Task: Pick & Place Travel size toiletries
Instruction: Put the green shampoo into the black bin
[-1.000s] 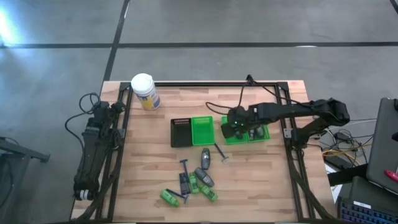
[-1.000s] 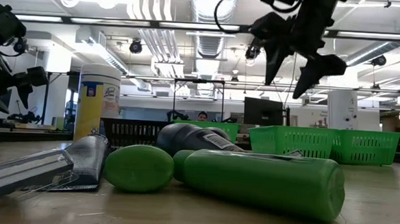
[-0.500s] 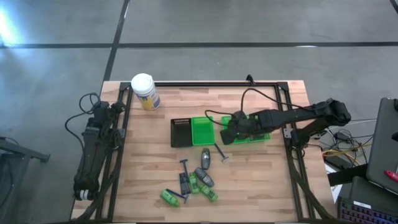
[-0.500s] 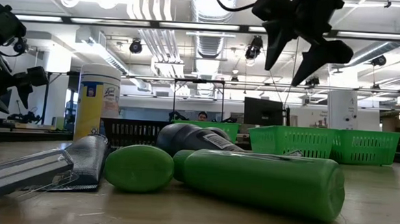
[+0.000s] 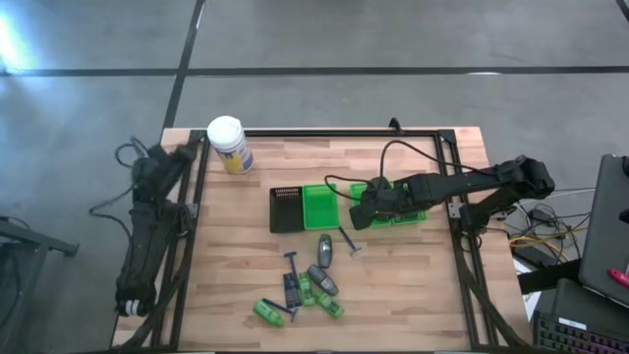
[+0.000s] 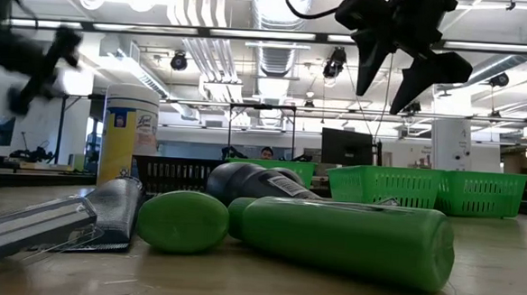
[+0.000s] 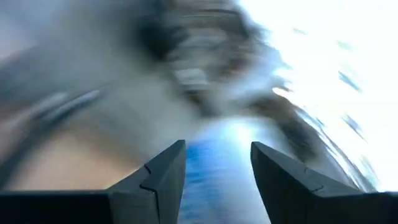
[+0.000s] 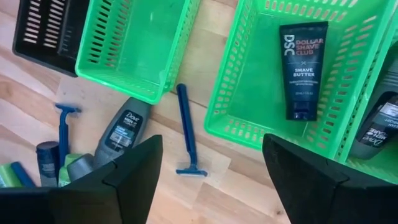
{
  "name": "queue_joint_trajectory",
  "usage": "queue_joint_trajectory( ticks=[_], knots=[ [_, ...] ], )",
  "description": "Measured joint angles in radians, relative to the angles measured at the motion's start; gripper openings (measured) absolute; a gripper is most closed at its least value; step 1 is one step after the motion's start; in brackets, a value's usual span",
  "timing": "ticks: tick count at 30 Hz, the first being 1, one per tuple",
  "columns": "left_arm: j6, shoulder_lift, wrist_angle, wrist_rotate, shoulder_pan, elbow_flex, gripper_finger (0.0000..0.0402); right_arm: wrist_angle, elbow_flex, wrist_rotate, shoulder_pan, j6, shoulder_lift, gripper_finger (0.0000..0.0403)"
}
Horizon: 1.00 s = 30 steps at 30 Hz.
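Observation:
The toiletries lie loose on the wood. A cluster of green mini bottles point(image 5: 331, 307), grey tubes and black sticks sits near the near edge. A grey oval tube point(image 5: 324, 251) point(image 8: 121, 134) and a thin blue-black razor point(image 5: 349, 241) point(image 8: 185, 130) lie below the trays. A black tube point(image 8: 303, 68) lies flat in the right green tray point(image 5: 398, 213). My right gripper point(image 5: 356, 218) point(image 8: 214, 186) hangs open, high above the razor and that tray's left edge. My left gripper point(image 5: 144, 169) point(image 7: 217, 180) is open at the table's left side, its view blurred.
A black tray point(image 5: 286, 208) and a green tray point(image 5: 318, 206) stand side by side mid-table. The white-lidded jar point(image 5: 228, 143) stands at the far left corner. A black frame rims the table. In the low view green bottles point(image 6: 345, 238) lie closest.
My right gripper moved from above the right green tray toward the table's left and near edge, staying open, then held still. My left arm, still until half a second ago, has swung its upper end upward and toward the far edge.

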Motion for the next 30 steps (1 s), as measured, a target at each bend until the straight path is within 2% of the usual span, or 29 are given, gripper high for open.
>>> queue_joint_trajectory(
  ticks=[2, 4, 8, 12, 16, 18, 21, 26, 30],
  knots=[
    [0.068, 0.005, 0.13, 0.074, -0.012, 0.019, 0.0186, 0.0, 0.0, 0.002, 0.0, -0.011, 0.0, 0.0269],
    [0.077, 0.016, 0.124, 0.103, -0.025, 0.069, 0.0186, -0.001, 0.0, 0.003, 0.0, -0.021, 0.0, 0.0267],
    [0.126, 0.064, 0.13, 0.279, -0.073, 0.179, 0.0186, -0.002, 0.0, 0.005, -0.001, -0.031, 0.0, 0.0265],
    [0.18, 0.178, 0.123, 0.348, -0.154, 0.308, 0.0186, -0.004, 0.0, 0.005, -0.001, -0.045, 0.0, 0.0273],
    [0.327, 0.344, -0.031, 0.378, -0.313, 0.457, 0.0186, -0.005, 0.0, 0.005, -0.004, -0.049, 0.0, 0.0284],
    [0.427, 0.436, -0.149, 0.358, -0.445, 0.524, 0.0186, -0.005, 0.0, 0.005, -0.004, -0.049, 0.0, 0.0289],
    [0.53, 0.565, -0.282, 0.171, -0.711, 0.573, 0.0186, -0.005, 0.0, 0.005, -0.005, -0.049, 0.0, 0.0296],
    [0.561, 0.721, -0.361, -0.346, -1.258, 0.589, 0.0186, -0.008, -0.001, 0.005, -0.005, -0.036, 0.0, 0.0303],
    [0.625, 0.804, -0.473, -0.627, -1.661, 0.589, 0.0186, -0.009, -0.001, 0.005, -0.005, -0.034, 0.0, 0.0306]
  ],
)
